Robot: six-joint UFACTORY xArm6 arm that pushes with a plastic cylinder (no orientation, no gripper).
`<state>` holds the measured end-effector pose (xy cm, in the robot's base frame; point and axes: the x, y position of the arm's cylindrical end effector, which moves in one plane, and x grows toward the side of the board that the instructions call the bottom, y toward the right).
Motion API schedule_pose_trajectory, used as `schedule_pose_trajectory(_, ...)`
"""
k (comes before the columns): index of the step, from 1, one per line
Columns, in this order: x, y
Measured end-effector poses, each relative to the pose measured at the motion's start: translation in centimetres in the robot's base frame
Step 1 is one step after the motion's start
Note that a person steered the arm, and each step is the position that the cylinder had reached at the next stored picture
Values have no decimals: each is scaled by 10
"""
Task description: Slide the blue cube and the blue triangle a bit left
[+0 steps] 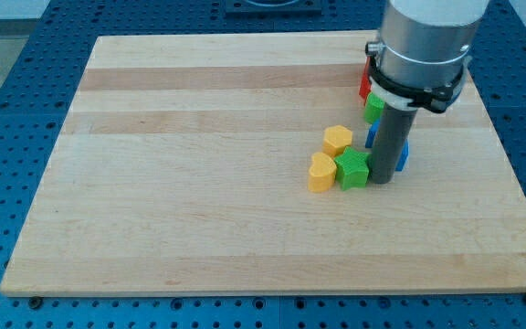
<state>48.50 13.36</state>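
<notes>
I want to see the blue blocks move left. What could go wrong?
My tip stands right beside the green star, with the yellow heart and yellow hexagon just left. Pushing left could shove those along too. The blue blocks are mostly hidden behind my rod, so I might miss one.

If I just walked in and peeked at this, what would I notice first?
First, the big silver arm coming down from the view's top right, ending in a dark rod whose tip rests on the wooden board. Next, the bright blocks huddled around it: a green star, a yellow heart and a yellow block just to the tip's left. Blue pieces peek out from behind the rod.
</notes>
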Motion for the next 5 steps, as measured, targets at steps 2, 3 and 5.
schedule_pose_trajectory(2, 17, 77)
schedule_pose_trajectory(3, -3, 105)
schedule_pose_trajectory(5, -11, 68)
